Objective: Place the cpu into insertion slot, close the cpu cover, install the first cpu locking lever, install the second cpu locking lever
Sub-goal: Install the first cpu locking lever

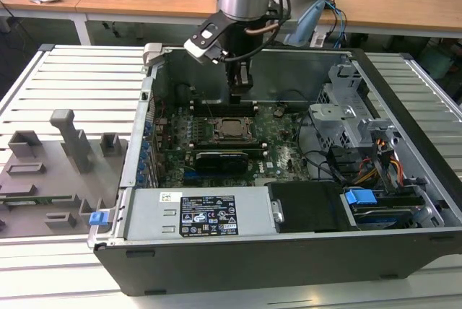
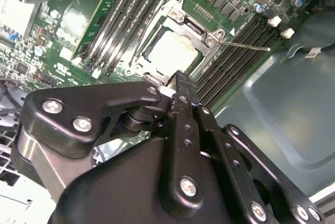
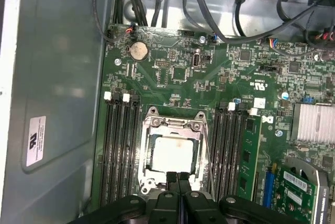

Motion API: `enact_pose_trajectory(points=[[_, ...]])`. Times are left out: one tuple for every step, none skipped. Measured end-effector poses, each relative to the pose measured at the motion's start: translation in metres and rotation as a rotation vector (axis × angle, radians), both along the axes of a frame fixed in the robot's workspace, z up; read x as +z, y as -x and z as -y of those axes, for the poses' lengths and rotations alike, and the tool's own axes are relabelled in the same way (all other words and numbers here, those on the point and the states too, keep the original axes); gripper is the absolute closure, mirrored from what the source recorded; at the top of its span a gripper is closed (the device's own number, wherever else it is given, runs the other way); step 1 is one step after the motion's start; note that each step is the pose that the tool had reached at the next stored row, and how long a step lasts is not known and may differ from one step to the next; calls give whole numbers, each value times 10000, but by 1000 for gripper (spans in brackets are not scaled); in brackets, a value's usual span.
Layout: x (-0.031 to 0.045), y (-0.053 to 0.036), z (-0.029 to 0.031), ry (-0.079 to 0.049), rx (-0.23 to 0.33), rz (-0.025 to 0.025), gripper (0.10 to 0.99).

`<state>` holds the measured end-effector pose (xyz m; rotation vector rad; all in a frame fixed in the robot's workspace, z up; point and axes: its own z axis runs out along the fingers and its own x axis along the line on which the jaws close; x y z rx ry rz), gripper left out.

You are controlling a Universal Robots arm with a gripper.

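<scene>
The hand [image 1: 240, 94] hangs down from the arm into the open PC box [image 1: 289, 258], which sits on the counter [image 1: 72, 78]. Its 2 fingers are pressed together w/ nothing between them. In the first wrist view the 2 tips sit side by side w/ just a thin line between.

The cpu [image 3: 172, 154] is right under the hand, just past the tips. It lies flat in the insertion slot [image 3: 153, 114], pale face up. The cpu cover [image 3: 147, 153] is down over it, and the pale face shows through the big square window. In both wrist views the tips are over one edge of the slot. Can't tell if they touch it.

In the second wrist view a thin metal lever [image 2: 246, 46] sticks out sideways from one corner of the slot, on the far side of the cpu from the tips. It pokes across the long black slots [image 2: 235, 62] next to it. Can't tell if it is hooked down.

The slot sits on the green board [image 3: 178, 72] at the bottom of the box. More long black slots run along both sides of the cpu. A small round silver battery [image 3: 138, 51] sits on the board well past the slot from the hand.

Outside the box, well off from the hand on the exterior view's left, a grey holder tray [image 1: 50, 164] w/ upright pegs rests on the counter.
</scene>
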<state>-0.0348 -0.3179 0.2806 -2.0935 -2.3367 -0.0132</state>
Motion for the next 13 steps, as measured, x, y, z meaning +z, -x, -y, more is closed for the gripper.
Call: enact_pose_trajectory(points=[[-1,2,0,2,211,0,980],[-2,4,0,3,351,-1,980],[-3,9,0,3,515,-1,980],[-5,17,1,1,683,0,980],[-6,17,3,0,730,2,980],[-6,17,6,1,744,0,980],[-6,18,8,1,747,0,980],[-6,17,9,2,747,0,980],[-5,18,9,3,755,-1,980],[13,19,10,4,771,-1,980],[68,19,9,1,783,0,980],[103,19,8,2,790,1,980],[131,19,7,2,798,0,980]])
